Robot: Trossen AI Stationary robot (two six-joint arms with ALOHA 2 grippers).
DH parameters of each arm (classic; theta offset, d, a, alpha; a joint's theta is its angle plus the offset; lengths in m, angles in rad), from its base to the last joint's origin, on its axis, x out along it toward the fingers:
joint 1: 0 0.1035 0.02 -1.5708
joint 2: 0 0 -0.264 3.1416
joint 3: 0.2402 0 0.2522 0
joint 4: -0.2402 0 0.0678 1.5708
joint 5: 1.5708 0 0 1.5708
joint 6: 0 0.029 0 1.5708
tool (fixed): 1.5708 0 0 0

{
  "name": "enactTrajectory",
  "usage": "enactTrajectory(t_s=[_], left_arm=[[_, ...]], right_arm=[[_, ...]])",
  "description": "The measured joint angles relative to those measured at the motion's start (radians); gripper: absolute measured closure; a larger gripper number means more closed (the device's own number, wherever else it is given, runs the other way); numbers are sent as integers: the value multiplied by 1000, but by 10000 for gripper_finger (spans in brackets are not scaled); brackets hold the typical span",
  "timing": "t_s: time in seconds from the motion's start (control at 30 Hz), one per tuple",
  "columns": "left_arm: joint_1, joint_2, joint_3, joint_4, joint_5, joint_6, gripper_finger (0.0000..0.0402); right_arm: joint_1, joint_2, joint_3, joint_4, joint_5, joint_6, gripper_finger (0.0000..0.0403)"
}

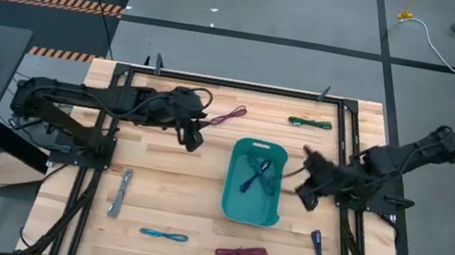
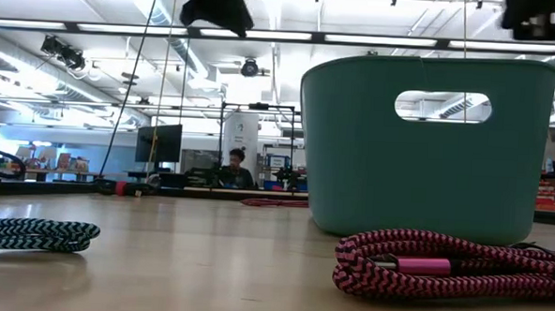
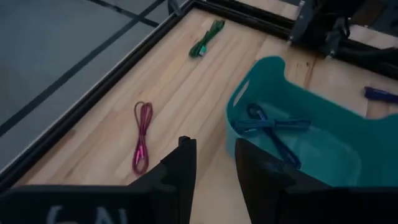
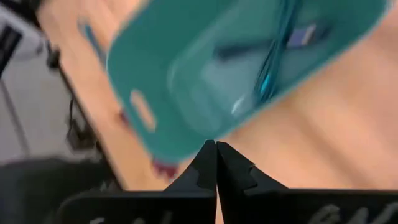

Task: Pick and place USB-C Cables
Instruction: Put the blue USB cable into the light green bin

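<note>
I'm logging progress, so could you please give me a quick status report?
Left claw open, empty, near the magenta cable. Right claw shut, empty, beside the teal bin. Two cables binned. Nothing in the way.

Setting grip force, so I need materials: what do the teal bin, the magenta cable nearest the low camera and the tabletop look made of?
Teal bin: looks like moulded plastic, smooth matte walls, cut-out handle. Magenta cable: woven braided jacket, zigzag pattern, with a metallic-looking pink connector. Tabletop: pale wood planks, visible grain, probably sealed.

bin (image 1: 234,205) mid-table | two cables (image 1: 257,175) inside it | left gripper (image 1: 193,137) to its left | right gripper (image 1: 304,188) to its right
</note>
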State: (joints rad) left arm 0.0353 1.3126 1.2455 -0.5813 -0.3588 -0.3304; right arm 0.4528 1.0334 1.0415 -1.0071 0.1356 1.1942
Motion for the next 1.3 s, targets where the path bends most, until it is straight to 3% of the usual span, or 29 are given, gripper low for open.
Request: enactTrajectory(t_s=[0.3,0.5,0.7,0.83,1.07,1.3], left_arm=[[0,-26,-77,-17,6,1,285],[0,-26,-77,-19,16,55,285],[0,-26,-77,-16,16,88,285],[0,-26,-77,0,15,89,285],[0,-26,-77,49,74,79,285],[0,-26,-77,80,105,35,285]], right_arm=[[132,195,-26,63,-286,280,379],[246,289,-26,41,-268,572,362],[372,367,-28,-53,-269,815,293],[420,403,-95,3,-277,940,247],[437,458,-237,181,-330,1044,211],[438,529,-312,303,-355,1053,229]])
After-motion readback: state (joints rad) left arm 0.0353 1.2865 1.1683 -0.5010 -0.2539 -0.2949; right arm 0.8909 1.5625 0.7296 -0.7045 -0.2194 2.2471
